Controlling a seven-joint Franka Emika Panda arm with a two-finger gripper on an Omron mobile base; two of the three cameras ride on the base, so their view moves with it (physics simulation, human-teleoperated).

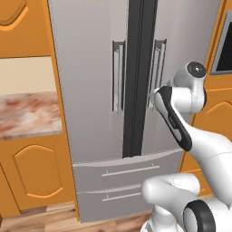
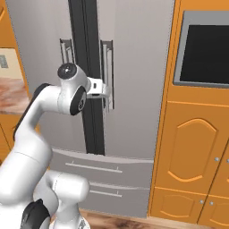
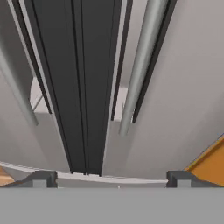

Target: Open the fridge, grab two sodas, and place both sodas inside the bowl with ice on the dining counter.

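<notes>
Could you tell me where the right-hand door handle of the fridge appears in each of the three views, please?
Left base view: right door handle, right of centre, its lower part behind the arm.
Right base view, left of centre, with the open gripper at it.
Hand view, pale bar slanting through the upper right.
Shared landmark: black centre strip.

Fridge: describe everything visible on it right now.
The fridge is tall, matte grey, with French doors, both shut, and a black centre strip. Each door carries a long vertical bar handle beside the strip; the right-door handle has the open pincer at it, contact unclear. Two drawers with slim horizontal pulls sit at the bottom, closed. Orange cabinets flank it on both sides.
</notes>
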